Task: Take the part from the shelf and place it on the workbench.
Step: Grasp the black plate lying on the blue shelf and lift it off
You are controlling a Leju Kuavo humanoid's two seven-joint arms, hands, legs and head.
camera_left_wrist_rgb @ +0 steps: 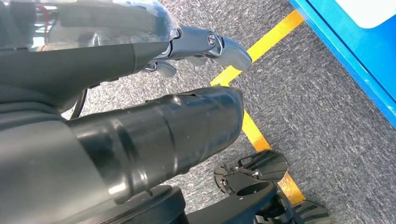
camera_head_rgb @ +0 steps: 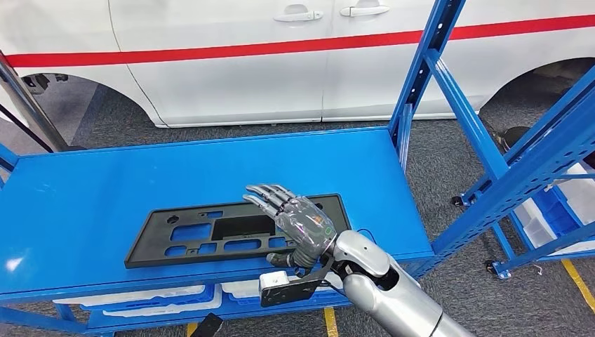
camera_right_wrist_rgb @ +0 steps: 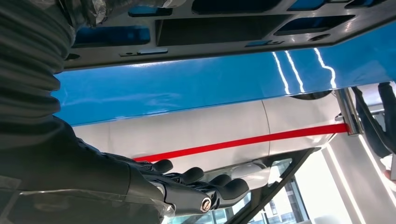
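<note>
My right hand [camera_head_rgb: 298, 225], fingers [camera_head_rgb: 270, 196] extended and apart, hovers over the right end of the black part [camera_head_rgb: 210, 232], which lies flat on the blue workbench [camera_head_rgb: 105, 182]. My left hand [camera_left_wrist_rgb: 205, 44] hangs empty, fingers extended.

Bright even light; glare streaks on the blue workbench [camera_right_wrist_rgb: 299, 65].
</note>
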